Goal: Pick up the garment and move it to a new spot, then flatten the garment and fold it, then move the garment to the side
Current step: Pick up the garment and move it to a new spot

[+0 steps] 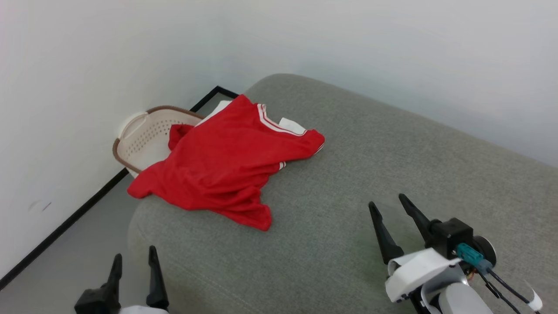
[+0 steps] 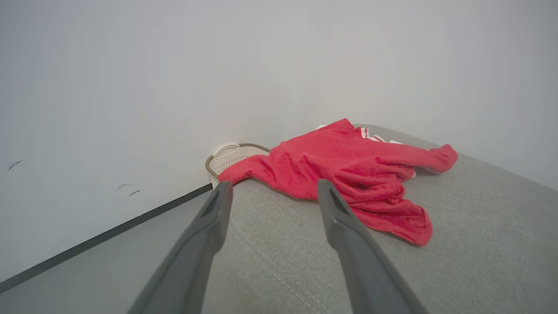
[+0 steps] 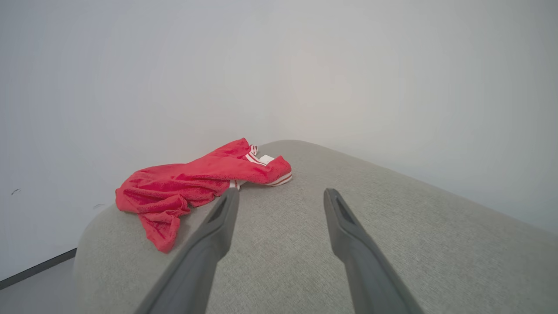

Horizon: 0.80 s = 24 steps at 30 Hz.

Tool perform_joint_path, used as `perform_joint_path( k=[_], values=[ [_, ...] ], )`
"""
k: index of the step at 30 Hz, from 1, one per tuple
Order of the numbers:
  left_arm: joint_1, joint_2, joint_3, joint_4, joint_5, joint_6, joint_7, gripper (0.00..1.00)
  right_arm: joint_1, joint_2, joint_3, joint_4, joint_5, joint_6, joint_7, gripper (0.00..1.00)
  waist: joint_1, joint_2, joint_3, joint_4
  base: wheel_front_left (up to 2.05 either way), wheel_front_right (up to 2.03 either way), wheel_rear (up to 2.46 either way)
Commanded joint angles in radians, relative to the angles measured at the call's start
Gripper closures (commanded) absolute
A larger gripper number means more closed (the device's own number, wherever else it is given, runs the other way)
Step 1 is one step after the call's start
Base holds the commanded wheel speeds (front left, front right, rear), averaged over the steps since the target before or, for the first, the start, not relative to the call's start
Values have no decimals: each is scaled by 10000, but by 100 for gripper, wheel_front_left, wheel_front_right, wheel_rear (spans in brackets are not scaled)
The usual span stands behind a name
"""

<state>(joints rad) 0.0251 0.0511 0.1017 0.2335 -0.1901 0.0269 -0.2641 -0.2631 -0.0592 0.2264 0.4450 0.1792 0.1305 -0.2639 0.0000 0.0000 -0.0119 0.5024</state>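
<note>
Two empty grippers, jaws spread wide, left gripper (image 1: 134,254) and right gripper (image 1: 386,200) well short of the red shirt (image 1: 222,161), crumpled on the cushion (image 1: 370,144), far-left edge.

Setting recorded as a sparse, domestic-style room corner. A grey fabric-upholstered cushion (image 1: 392,174) is seen from 12 to 5 o'clock. A perforated white laundry basket (image 1: 146,137) with a brown rim is noted at 10 o'clock, with a red garment (image 1: 222,161) draped partly over it. Bare white walls (image 1: 65,87) are edged by a black skirting strip (image 1: 65,225) above a grey floor (image 1: 83,248) at 8 o'clock.
</note>
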Motion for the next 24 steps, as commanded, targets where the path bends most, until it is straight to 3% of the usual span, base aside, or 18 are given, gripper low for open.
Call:
perform_joint_path(
  k=[1,8,11,14,19,24],
  values=[
    [96,-2,-2,-117,-72,86,-6,0,-183,-77,120,74,121,4,-6,0,0,0,172,151,0,0,0],
    [134,-4,-280,-181,-63,68,-6,0,-167,-95,252,191,341,4,-7,0,0,0,245,116,0,0,0],
    [-301,2,-532,36,126,-179,-6,0,59,-139,20,85,283,4,-7,0,0,0,331,43,0,0,0],
    [-1060,119,-927,532,489,-718,-6,0,298,-157,-348,-123,143,4,-7,0,0,0,450,-70,0,0,0],
    [-2957,690,-1047,1393,477,-1273,-4,0,130,-108,-282,-476,-63,4,-7,0,0,0,1138,-1180,0,0,0],
    [-5280,1541,-1537,3355,192,-1530,114,0,-500,-80,-186,-811,-113,4,-7,0,0,0,2204,-2358,0,0,0]
  ],
)
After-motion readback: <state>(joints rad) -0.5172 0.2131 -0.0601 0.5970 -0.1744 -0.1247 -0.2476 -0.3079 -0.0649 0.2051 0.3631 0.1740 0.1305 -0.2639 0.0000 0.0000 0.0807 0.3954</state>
